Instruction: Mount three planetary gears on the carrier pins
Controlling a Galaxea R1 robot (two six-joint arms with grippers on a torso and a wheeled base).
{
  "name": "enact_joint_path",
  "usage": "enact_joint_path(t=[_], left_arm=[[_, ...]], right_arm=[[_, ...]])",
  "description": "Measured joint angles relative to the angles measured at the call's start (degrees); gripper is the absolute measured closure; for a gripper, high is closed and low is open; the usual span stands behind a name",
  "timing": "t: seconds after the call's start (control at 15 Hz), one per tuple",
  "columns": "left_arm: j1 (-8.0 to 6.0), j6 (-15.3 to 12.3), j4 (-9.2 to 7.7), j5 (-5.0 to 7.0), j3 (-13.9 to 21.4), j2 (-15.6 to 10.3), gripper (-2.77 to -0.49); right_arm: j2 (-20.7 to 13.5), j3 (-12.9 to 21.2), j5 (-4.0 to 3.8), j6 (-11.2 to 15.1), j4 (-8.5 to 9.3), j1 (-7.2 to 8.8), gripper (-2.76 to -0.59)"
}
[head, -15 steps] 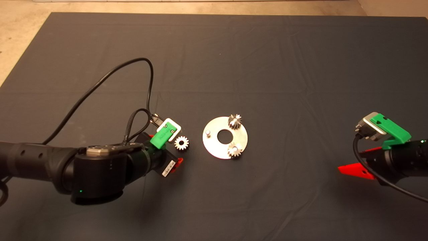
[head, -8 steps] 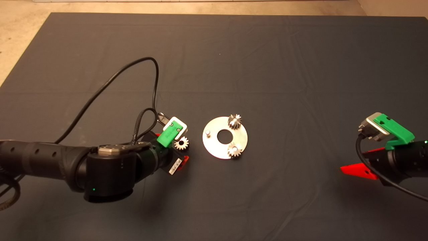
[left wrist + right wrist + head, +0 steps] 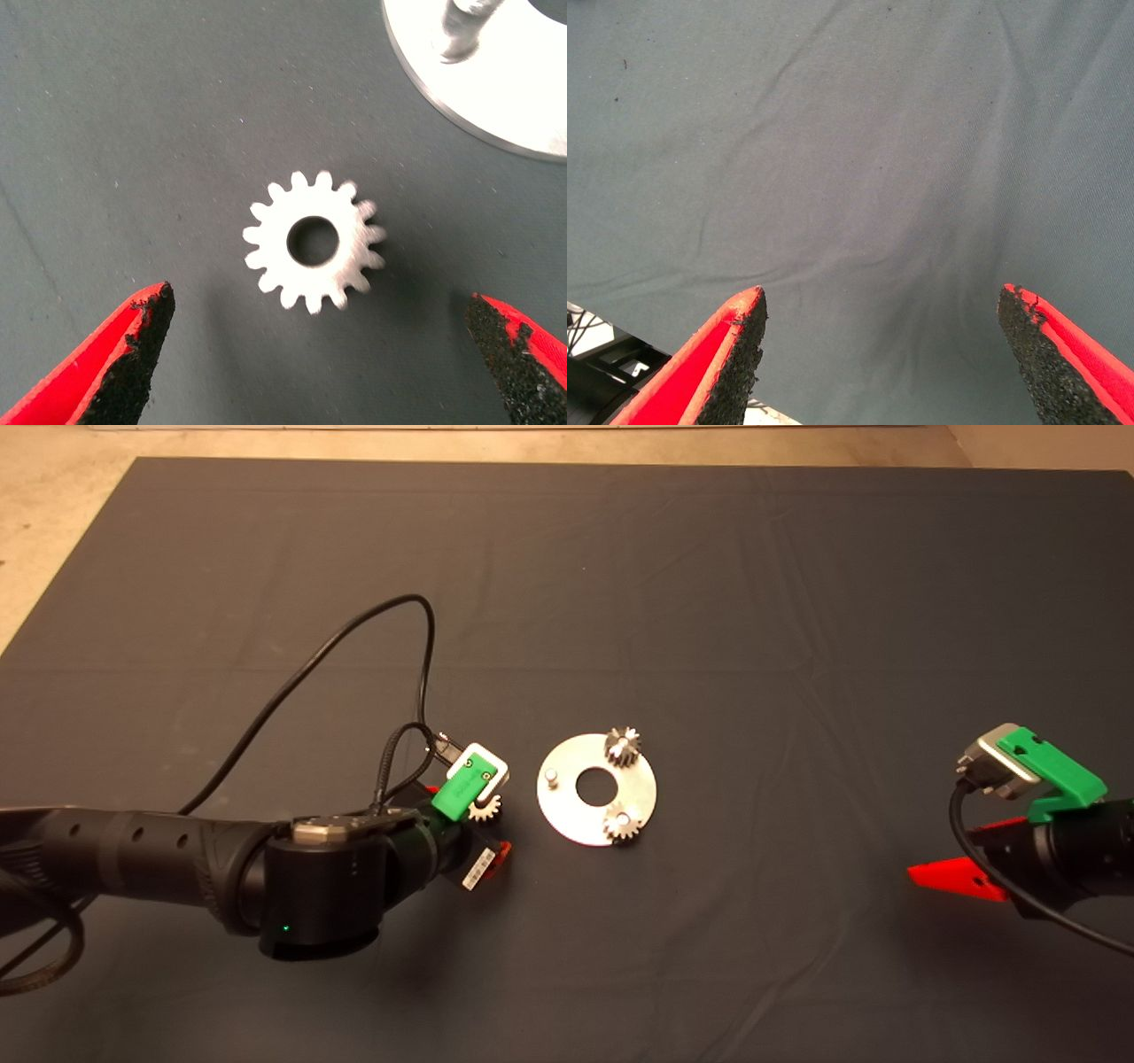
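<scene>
A shiny round disc point(image 3: 595, 813) lies mid-mat with two planetary gears seated on carrier pins, one at its far side point(image 3: 622, 747) and one at its near side point(image 3: 623, 825). The third carrier pin point(image 3: 551, 777), on the disc's left, stands bare. A bright silver planetary gear point(image 3: 314, 241) lies flat on the mat just left of the disc point(image 3: 496, 80), partly hidden under my left wrist in the head view point(image 3: 487, 808). My left gripper point(image 3: 323, 354) hovers over it, open, fingers on either side and apart from it. My right gripper point(image 3: 890, 354) is open over bare mat at the right edge.
A black cable point(image 3: 354, 638) loops up from the left wrist over the mat. The mat's far edge meets a tan floor point(image 3: 53, 505). The right arm point(image 3: 1054, 841) stays near the mat's right side.
My left arm has slid to the right, bringing its wrist over the loose gear, which is now largely covered in the head view. The right gripper has drifted slightly right.
</scene>
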Motion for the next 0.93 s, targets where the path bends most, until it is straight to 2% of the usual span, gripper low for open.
enact_joint_path(t=[0.33,0.6,0.67,0.8,0.93], left_arm=[[0.02,0.0,0.85,-0.18,-0.99,0.76,-2.36],[0.02,0.0,1.23,-0.3,-1.38,1.05,-2.36],[0.02,0.0,1.23,-0.93,-1.73,1.06,-2.36],[0.02,0.0,1.26,-3.18,-2.37,1.08,-2.29],[0.02,0.0,1.27,-3.58,-2.54,1.14,-2.26]], right_arm=[[-2.01,0.11,0.0,-0.01,0.09,-0.03,-1.92],[-2.76,0.22,0.03,-0.93,0.15,-0.64,-1.92],[-3.29,0.24,0.13,-1.08,0.22,-0.64,-1.92],[-4.43,0.24,0.18,-1.72,0.26,-0.64,-1.92],[-5.16,0.27,0.15,-2.23,0.26,-0.63,-1.92]])
